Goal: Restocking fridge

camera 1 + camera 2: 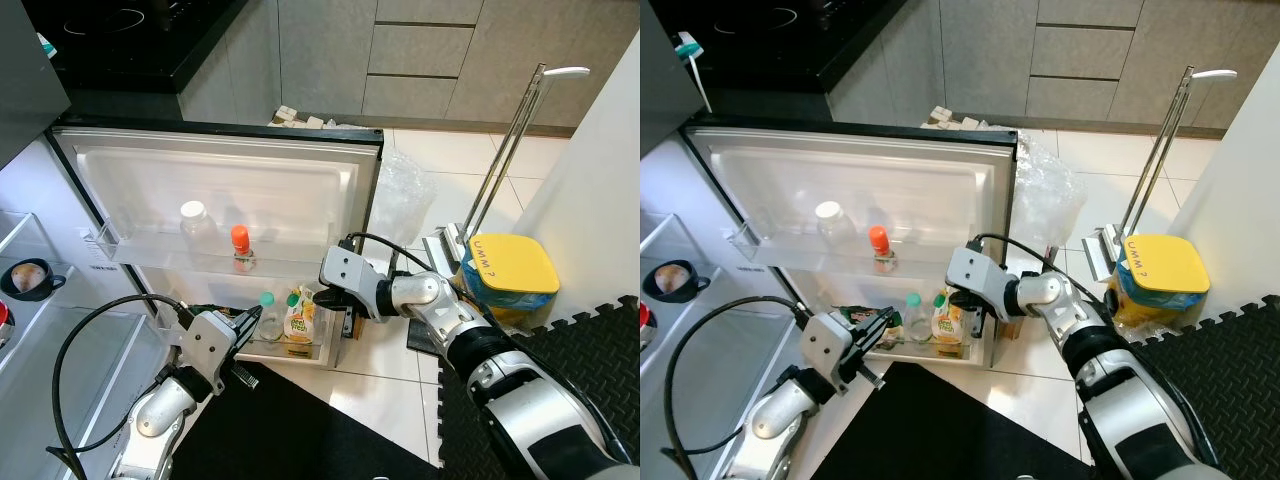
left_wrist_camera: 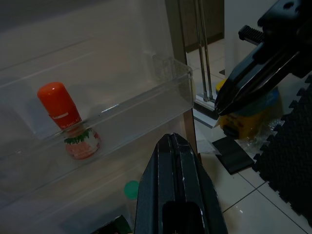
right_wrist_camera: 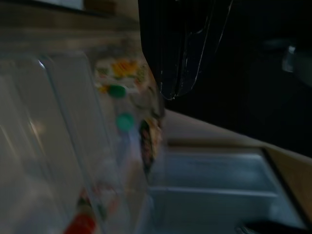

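Observation:
The fridge door (image 1: 220, 180) stands wide open. Its upper shelf (image 1: 150, 258) carries a clear jar with a white lid (image 1: 194, 225) and an orange-capped bottle (image 1: 242, 247). On the lower door shelf (image 1: 290, 355) stand a green-capped clear bottle (image 1: 268, 315) and a yellow juice carton (image 1: 298, 318). My right gripper (image 1: 335, 300) hovers just right of the carton, its fingers together and holding nothing. My left gripper (image 1: 243, 325) points at the lower shelf from the left, shut and empty, with a dark green packet (image 1: 848, 316) beside it. In the left wrist view the orange-capped bottle (image 2: 68, 119) sits to the left of the fingertips.
A yellow-lidded bucket (image 1: 512, 270) with a tall metal handle (image 1: 510, 140) stands right of the door. Black foam mats (image 1: 590, 350) cover the floor at the right, and a black mat (image 1: 290, 430) lies below. A mug (image 1: 28, 278) rests inside the fridge at the left. A crumpled plastic bag (image 1: 405, 190) lies behind the door.

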Tool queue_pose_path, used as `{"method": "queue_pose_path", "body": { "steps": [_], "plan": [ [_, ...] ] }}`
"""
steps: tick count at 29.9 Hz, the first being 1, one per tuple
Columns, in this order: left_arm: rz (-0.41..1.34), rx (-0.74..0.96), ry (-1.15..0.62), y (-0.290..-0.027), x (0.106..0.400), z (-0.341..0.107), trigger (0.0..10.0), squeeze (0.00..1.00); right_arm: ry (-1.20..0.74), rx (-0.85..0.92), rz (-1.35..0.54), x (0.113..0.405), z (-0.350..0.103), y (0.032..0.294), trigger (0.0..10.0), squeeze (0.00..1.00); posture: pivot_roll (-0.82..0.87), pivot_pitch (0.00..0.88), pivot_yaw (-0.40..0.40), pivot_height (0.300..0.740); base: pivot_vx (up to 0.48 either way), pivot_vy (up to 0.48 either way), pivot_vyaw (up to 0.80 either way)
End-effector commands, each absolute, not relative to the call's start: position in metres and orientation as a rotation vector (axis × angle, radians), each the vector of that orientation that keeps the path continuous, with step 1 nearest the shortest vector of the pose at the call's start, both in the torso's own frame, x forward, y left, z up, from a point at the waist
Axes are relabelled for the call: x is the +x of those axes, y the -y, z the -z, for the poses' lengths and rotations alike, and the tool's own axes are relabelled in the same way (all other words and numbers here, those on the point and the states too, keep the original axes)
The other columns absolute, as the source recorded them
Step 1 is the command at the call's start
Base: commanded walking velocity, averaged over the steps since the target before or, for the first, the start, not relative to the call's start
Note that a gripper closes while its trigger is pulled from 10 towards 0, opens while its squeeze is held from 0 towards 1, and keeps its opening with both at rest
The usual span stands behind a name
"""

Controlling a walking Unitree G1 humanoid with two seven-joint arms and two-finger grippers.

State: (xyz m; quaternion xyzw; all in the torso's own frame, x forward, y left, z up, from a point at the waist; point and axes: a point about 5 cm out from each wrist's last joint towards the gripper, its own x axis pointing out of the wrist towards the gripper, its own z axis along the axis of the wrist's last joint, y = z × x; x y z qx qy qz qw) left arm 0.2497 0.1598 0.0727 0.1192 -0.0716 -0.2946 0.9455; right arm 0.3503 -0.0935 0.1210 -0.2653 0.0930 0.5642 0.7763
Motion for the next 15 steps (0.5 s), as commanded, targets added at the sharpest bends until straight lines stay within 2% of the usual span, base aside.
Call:
{"method": "queue_pose_path", "body": {
  "steps": [1,3,7,11,15],
  "plan": [
    [0.584,0.266,0.141,-0.166,0.249,-0.075,10.0,0.00,-0.098,-0.423,-1.238,0.356,-0.147,0.085,10.0,0.00,-0.10,0.118,-0.007,0.740,0.000,0.000,0.00],
    [0.558,0.259,0.154,-0.169,0.252,-0.078,10.0,0.00,0.035,-0.296,-1.189,0.368,-0.183,0.080,10.0,0.00,-0.10,0.122,-0.010,0.740,0.000,0.000,0.00],
    [0.542,0.253,0.162,-0.170,0.253,-0.081,10.0,0.00,0.103,-0.246,-1.145,0.376,-0.204,0.078,10.0,0.00,-0.10,0.127,-0.014,0.740,0.000,0.000,0.00],
    [0.507,0.247,0.184,-0.173,0.256,-0.087,10.0,0.00,0.149,-0.318,-1.060,0.386,-0.220,0.073,10.0,0.00,-0.09,0.140,-0.039,0.740,0.000,0.000,0.00],
    [0.508,0.243,0.205,-0.168,0.257,-0.093,10.0,0.00,0.081,-0.405,-1.051,0.385,-0.201,0.067,10.0,0.00,-0.06,0.152,-0.065,0.740,0.000,0.000,0.00]
  ]
}}
